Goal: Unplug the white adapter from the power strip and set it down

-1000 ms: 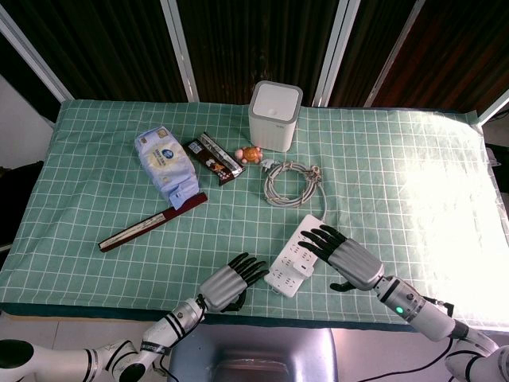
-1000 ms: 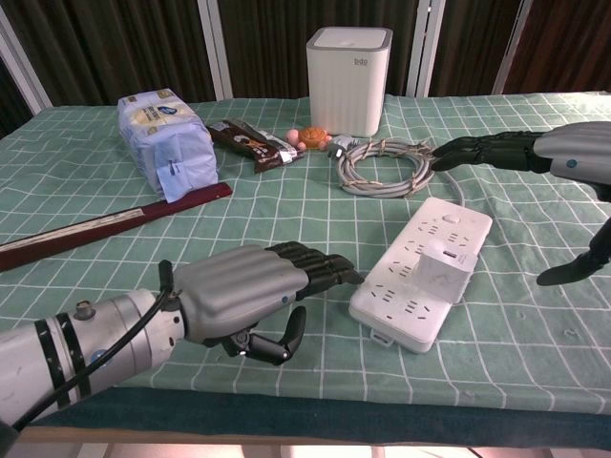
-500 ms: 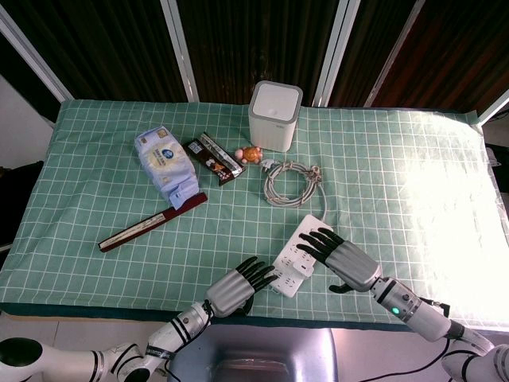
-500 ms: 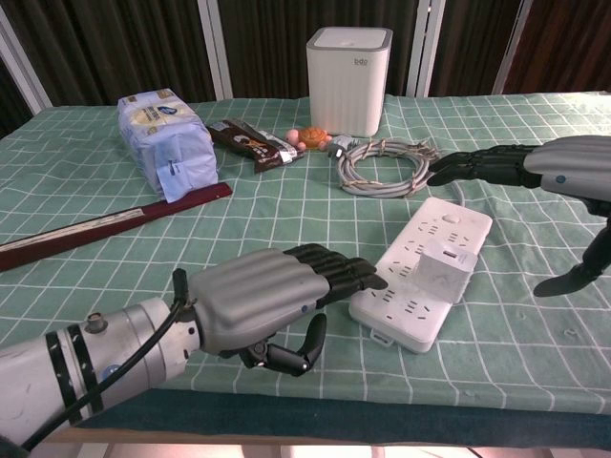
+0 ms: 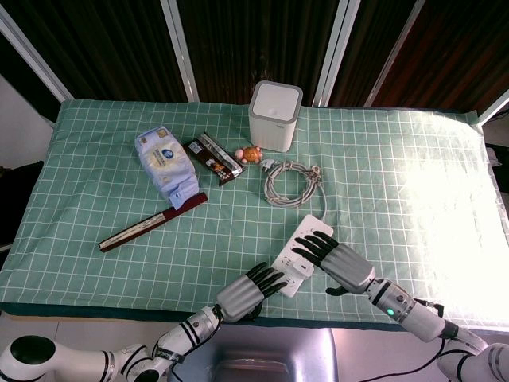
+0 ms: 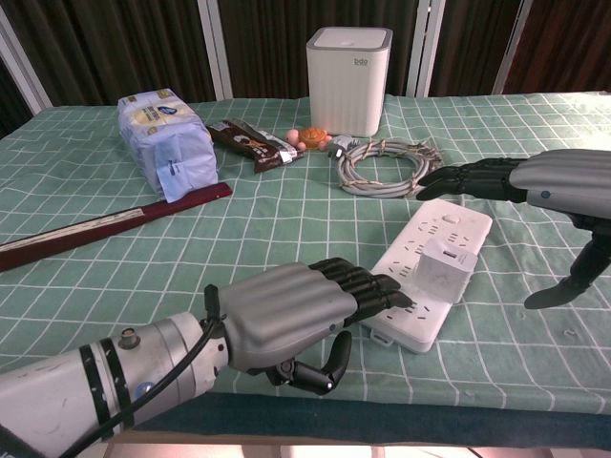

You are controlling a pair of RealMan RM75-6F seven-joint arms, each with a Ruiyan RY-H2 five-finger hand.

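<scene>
The white power strip (image 5: pixel 291 256) (image 6: pixel 426 261) lies slantwise near the table's front edge. The white adapter (image 6: pixel 446 268) sits plugged into its middle; in the head view it shows just below my right hand's fingertips. My left hand (image 5: pixel 247 290) (image 6: pixel 298 308) reaches in from the near left, fingers stretched flat with their tips resting on the strip's near end, thumb curled under. It holds nothing. My right hand (image 5: pixel 340 262) (image 6: pixel 520 177) hovers over the strip's far half, fingers stretched out level beyond the adapter, thumb hanging down at the right. It holds nothing either.
A coiled grey cable (image 5: pixel 293 180) runs from the strip's far end. Behind it stand a white box (image 5: pixel 275 114), a small orange toy (image 5: pixel 251 153) and a dark snack bar (image 5: pixel 213 157). A blue-white packet (image 5: pixel 167 163) and a dark red stick (image 5: pixel 153 222) lie at left.
My left hand has slid right and slightly toward the table's front edge until its fingertips lie on the strip's near end. My right hand has drifted left over the strip's far half. The adapter stays plugged in.
</scene>
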